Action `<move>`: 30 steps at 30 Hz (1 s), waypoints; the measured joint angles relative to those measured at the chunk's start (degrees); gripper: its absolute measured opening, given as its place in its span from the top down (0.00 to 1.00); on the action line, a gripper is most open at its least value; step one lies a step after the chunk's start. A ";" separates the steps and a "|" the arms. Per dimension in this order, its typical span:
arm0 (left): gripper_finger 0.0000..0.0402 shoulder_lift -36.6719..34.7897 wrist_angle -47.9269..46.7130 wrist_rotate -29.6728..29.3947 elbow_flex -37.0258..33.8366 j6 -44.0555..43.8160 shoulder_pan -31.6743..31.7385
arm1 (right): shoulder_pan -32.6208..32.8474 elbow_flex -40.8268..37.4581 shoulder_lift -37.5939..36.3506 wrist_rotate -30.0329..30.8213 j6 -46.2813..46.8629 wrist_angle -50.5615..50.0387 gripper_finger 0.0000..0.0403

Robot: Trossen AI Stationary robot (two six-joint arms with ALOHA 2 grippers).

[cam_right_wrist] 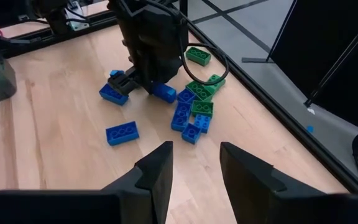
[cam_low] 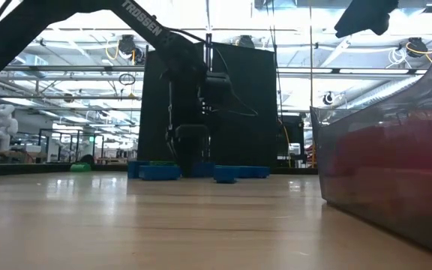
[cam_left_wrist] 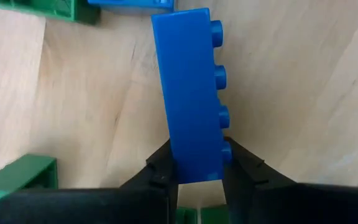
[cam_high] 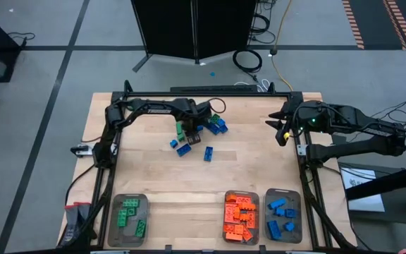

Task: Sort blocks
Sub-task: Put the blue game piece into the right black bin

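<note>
Loose blue and green blocks [cam_high: 213, 125] lie in a small heap on the wooden table, at the far middle. My left gripper [cam_left_wrist: 197, 173] stands over the heap, pointing straight down, shut on a long blue brick [cam_left_wrist: 191, 93] with four studs. The right wrist view shows the left gripper [cam_right_wrist: 146, 84] from the side, among the blocks. My right gripper [cam_right_wrist: 194, 168] waits open and holds nothing, raised at the table's right edge [cam_high: 284, 128]. My left gripper pinches the blue brick between its two fingers at one end [cam_left_wrist: 194, 165]. One finger [cam_left_wrist: 161, 177] is on the smooth underside, the other on the studded face. The fingers come from above and lie across the brick. The brick is tilted on its side, its far end raised off the table.
Three clear trays stand along the near edge: one with green blocks [cam_high: 127, 219], one with orange blocks [cam_high: 240, 217], one with blue blocks [cam_high: 283, 215]. Single blue blocks [cam_high: 208, 153] [cam_high: 183, 148] lie just near of the heap. Green blocks [cam_left_wrist: 17, 183] lie close beside the fingers.
</note>
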 joint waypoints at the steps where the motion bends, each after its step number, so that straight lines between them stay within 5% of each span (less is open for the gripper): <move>1: 0.81 0.00 -1.42 -0.05 0.51 0.01 -0.13 | 0.02 0.00 0.00 0.00 0.23 -0.02 0.68; 18: 0.81 -8.79 -11.89 -0.17 19.22 0.37 -5.66 | 0.05 0.00 0.00 -0.47 -2.06 -0.37 0.68; 30: 0.81 -18.13 13.00 2.05 25.25 0.50 -12.47 | 0.07 0.04 0.87 -5.12 -17.59 23.13 0.62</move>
